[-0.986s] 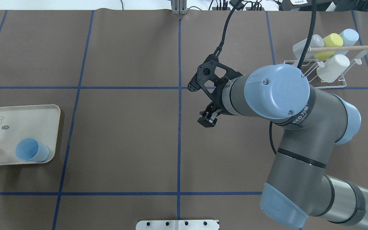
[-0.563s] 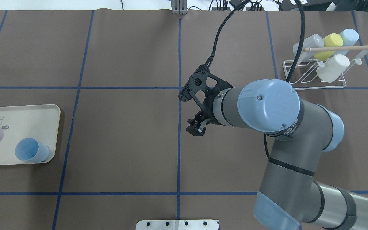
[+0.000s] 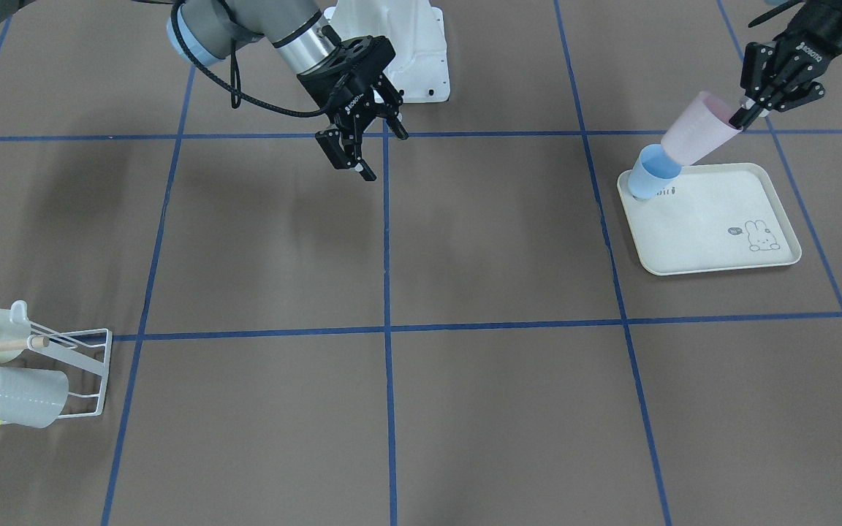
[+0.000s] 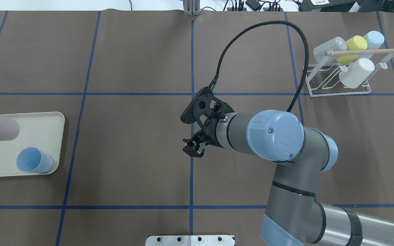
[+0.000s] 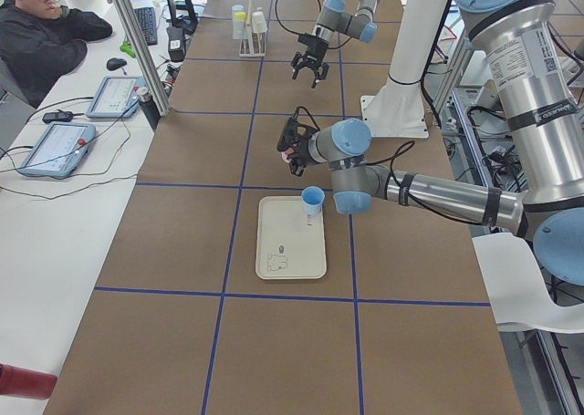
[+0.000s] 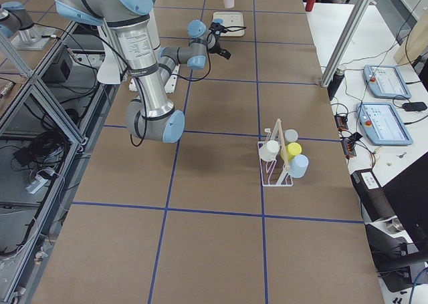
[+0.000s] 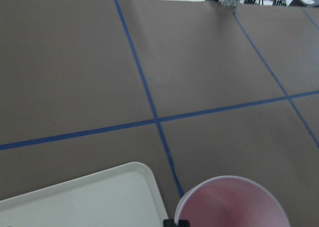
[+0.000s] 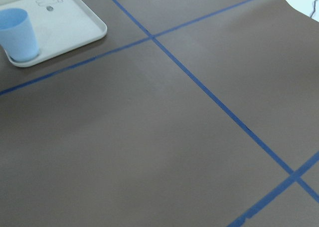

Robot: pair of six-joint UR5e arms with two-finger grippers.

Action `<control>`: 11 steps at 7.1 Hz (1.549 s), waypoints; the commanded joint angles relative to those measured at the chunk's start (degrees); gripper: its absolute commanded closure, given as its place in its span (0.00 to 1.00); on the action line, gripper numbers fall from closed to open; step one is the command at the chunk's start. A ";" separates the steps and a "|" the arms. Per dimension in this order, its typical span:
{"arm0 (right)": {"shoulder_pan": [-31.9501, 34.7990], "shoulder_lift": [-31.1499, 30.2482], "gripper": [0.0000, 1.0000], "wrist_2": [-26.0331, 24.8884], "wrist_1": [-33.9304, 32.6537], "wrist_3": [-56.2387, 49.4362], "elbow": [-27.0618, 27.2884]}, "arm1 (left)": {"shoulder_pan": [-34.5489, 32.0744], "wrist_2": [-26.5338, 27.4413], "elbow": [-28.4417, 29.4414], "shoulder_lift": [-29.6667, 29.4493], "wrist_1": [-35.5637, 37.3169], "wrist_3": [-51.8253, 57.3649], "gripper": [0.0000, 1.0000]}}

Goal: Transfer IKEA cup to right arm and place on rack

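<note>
Pink plastic cup (image 3: 699, 136) pinched by rim in left fingers (image 3: 750, 109), tilted for handover; right fingers (image 3: 348, 159) spread, empty, ready to receive.

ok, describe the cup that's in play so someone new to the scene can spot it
Find the cream tray at the robot's left end of the table. Above it, the left gripper pinches a pink cup by the rim, tilted. It is the only pink one and the only one held; its neighbour, the blue cup, stands upright on the tray.
</note>
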 commanded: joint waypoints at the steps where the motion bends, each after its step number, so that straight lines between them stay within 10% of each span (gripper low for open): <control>1: -2.64 -0.83 0.00 -3.27 19.52 -0.42 -8.75 | 2.23 -3.11 -0.08 -8.09 -0.70 -11.43 1.00; 3: -3.17 -0.57 0.00 -3.63 33.54 -1.04 -15.46 | 10.38 -1.63 0.27 -16.78 -0.97 -20.92 1.00; 6: -3.26 -0.04 0.01 -3.71 34.47 -2.45 -15.48 | 22.18 11.71 3.67 -25.58 -0.53 -25.37 1.00; 11: -2.74 1.11 0.01 -3.89 34.64 -7.52 -14.52 | 24.92 11.91 12.13 -30.80 -0.44 -24.75 1.00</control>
